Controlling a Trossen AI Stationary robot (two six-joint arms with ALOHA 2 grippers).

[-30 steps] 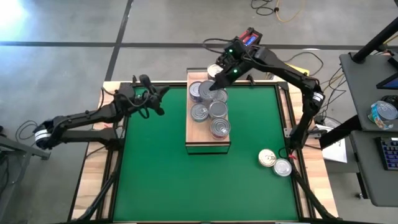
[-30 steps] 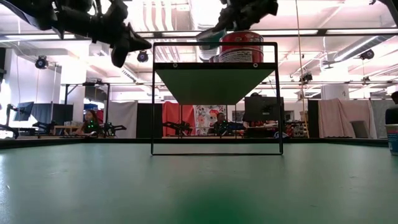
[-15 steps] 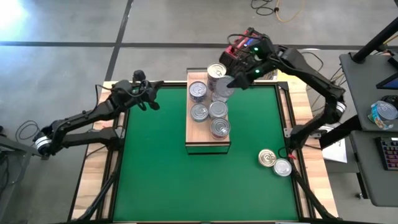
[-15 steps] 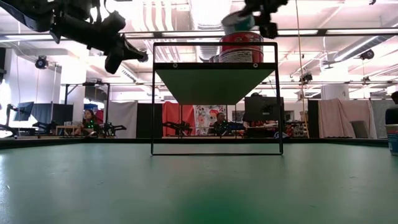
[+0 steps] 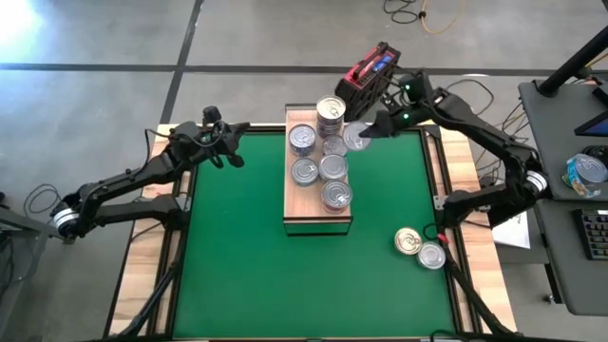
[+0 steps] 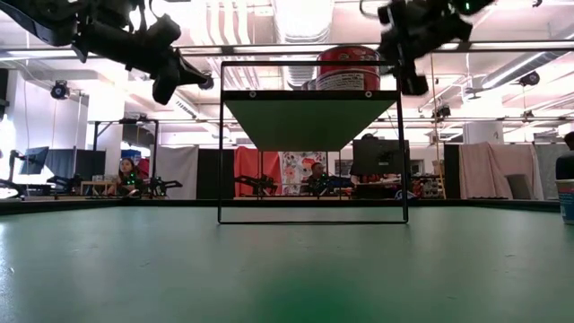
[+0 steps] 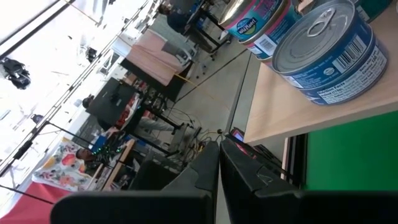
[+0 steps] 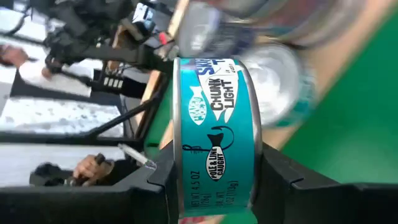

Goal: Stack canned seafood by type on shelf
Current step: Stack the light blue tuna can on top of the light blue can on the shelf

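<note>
Right wrist view: teal tin (image 8: 214, 134) clamped in right hand (image 8: 214, 180), held above shelf's (image 5: 317, 217) far right edge. Other tins (image 5: 322, 166) sit on shelf; two more (image 5: 419, 248) near desk's (image 5: 256, 275) right edge. Left hand (image 5: 220, 152) shut, empty, waiting at far left. Step: carrying tin to its type's stack. Next: align, lower, release.

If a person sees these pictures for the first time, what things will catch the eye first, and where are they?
The right gripper holds a teal can between its fingers, just above the shelf's far right edge. On the shelf, silver-lidded cans stand in two rows. Two more cans, one gold-lidded, lie on the green mat near its right edge, while the left gripper waits shut, left of the shelf.
</note>
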